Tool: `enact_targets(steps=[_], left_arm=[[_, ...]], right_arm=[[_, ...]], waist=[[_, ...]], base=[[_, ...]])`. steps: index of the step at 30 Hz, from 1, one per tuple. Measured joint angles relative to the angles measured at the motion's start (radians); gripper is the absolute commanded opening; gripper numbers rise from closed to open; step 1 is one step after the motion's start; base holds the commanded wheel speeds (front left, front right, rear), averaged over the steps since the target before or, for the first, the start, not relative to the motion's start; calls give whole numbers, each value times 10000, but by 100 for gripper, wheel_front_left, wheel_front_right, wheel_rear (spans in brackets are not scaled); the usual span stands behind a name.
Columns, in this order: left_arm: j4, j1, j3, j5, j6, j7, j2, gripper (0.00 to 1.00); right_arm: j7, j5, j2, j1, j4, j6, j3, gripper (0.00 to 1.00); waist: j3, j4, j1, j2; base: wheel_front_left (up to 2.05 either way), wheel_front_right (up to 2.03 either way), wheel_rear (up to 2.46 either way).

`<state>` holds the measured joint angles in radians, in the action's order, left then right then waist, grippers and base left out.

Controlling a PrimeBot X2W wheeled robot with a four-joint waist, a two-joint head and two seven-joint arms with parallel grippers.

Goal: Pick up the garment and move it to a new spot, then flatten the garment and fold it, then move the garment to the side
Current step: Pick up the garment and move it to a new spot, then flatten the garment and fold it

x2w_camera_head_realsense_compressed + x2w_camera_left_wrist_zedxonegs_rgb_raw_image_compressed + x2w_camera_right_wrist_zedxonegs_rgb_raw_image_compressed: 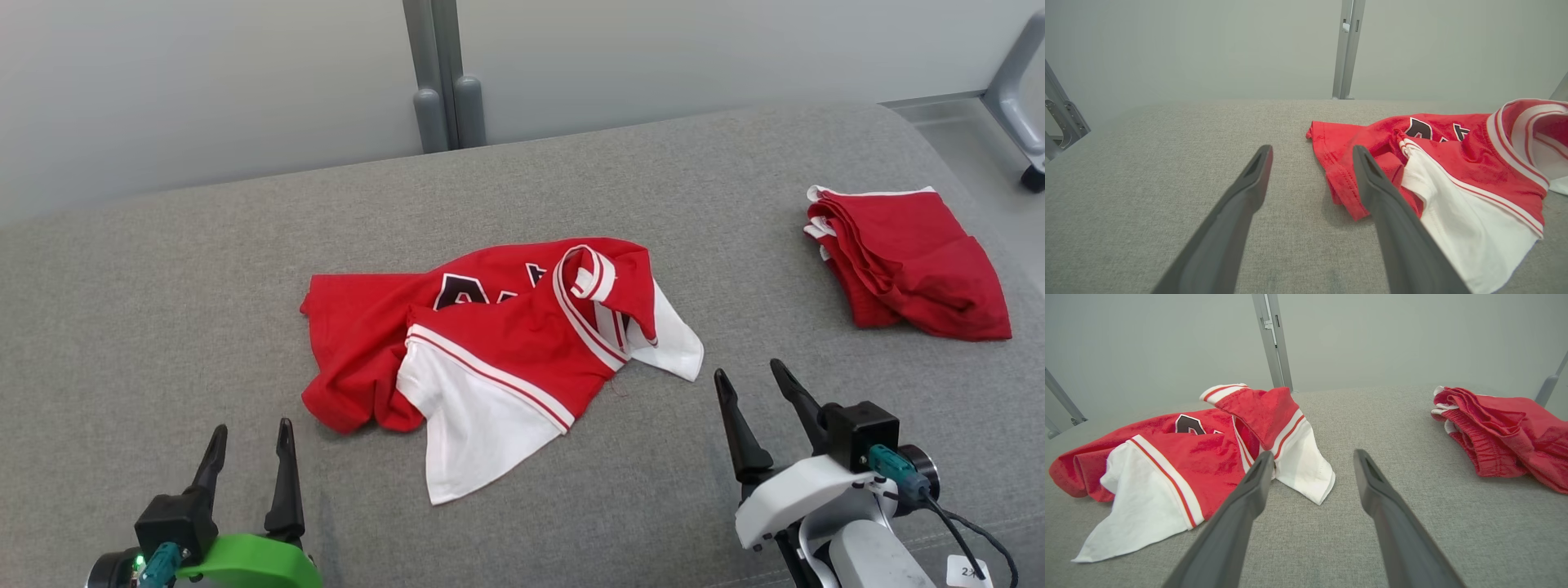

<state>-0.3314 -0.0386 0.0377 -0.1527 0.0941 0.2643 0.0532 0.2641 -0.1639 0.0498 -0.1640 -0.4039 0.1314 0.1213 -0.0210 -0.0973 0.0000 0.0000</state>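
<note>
**Two pairs of jaws released, nothing grasped**

Both of my grippers stand with fingers spread wide and hold nothing. My left gripper (pixel 253 426) sits at the near left, its two long dark fingers pointing away from me over bare cloth. Its inner fingertip is just beside the red hem of the crumpled red-and-white knit jersey (pixel 490 343); I cannot tell whether the two touch. My right gripper (pixel 747 369) sits at the near right with its fingers leaning towards my left. Its tips are near the jersey's white corner but apart from it.

The jersey lies between the two grippers, near the centre of the grey woven upholstered surface (pixel 163 286). Black lettering partly shows on it, one white panel spreads towards me, and a striped band curls upward towards its right end. Well apart, at the far right of the same surface, lies a folded red fabric pile with white trim (pixel 914 269). Beyond the far edge a grey metal post (pixel 445 73) rises against a pale wall (pixel 204 82).
</note>
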Motion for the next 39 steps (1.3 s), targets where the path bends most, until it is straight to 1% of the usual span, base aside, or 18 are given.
enact_targets(steps=[4, 14, 20, 25, 31, 36, 37, 38, 39], left_arm=[[86, 267, -8, 2, 25, 0, -25, 100], [196, 277, -522, -205, -8, 0, -29, 100], [420, -157, -1001, -299, -73, 0, -31, 100], [451, -556, -1348, -383, -75, 0, -38, 100], [598, -771, -1494, -383, -161, 0, -40, 100], [721, -915, -1582, -387, -182, 0, -38, 100], [748, -960, -1584, -391, -192, 0, -38, 100], [779, -994, -1607, -416, -198, 0, -38, 100], [803, -1022, -1634, -445, -224, 0, -38, 100]], right_arm=[[0, 0, 0, 89, -38, 0, -48, 100], [0, 234, -2, 94, -228, 0, -198, 100], [0, 437, -2, -618, -556, 0, -650, 100], [0, 627, 2, -1352, -1419, 0, -1292, 100], [0, 915, -6, -2027, -2376, 0, -1599, 100], [0, 1233, 38, -2445, -3521, 0, -1935, 100], [0, 1243, 36, -2535, -3701, 0, -2021, 49], [0, 1298, 71, -2638, -3776, 0, -2079, 11], [0, 1338, 125, -2776, -3758, 0, -2142, 0]], waist=[[38, -9, 0, 0], [-89, 213, 0, 0], [-584, 417, 0, 0], [-1092, 728, 1, 0], [-1549, 1276, 1, 0], [-1844, 1687, 0, 0], [-1911, 1749, 0, 0], [-1982, 1808, 0, 1], [-2058, 1860, 0, 0]], base=[[0, 0, 0], [0, 0, 0], [0, 0, 0], [0, 0, 0], [0, 0, 0], [0, 0, 0], [0, 0, 0], [0, 0, 0], [0, 0, 0]])
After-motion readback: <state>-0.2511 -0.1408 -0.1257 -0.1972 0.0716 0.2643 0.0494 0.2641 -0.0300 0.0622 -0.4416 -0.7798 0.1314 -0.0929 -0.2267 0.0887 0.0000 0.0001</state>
